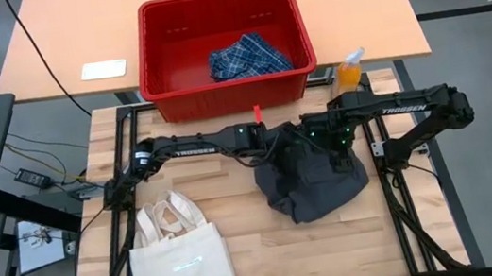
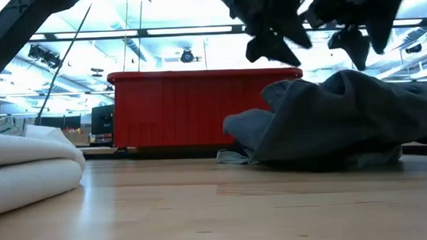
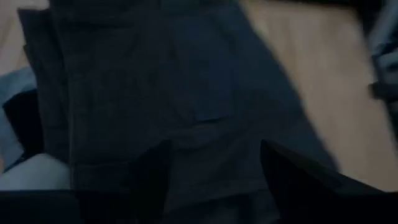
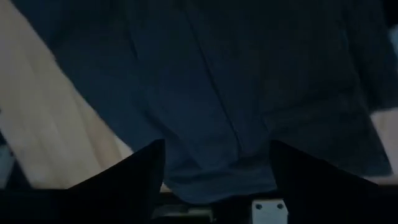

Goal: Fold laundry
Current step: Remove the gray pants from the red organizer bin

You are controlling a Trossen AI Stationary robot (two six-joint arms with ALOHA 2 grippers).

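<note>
- Charcoal garment [image 1: 314, 186] is lying crumpled in a rumpled heap on the wooden bench [image 1: 270, 249], right of centre.
- Left end effector [image 3: 205, 180] and right end effector [image 4: 217, 168] are hovering above it, fingers apart, gripping nothing.
- Plaid piece [image 1: 250, 56] is sitting bunched in the red bin [image 1: 163, 87].

Left gripper [image 3: 205, 180], right gripper [image 4: 214, 177]: fingers spread.
</note>
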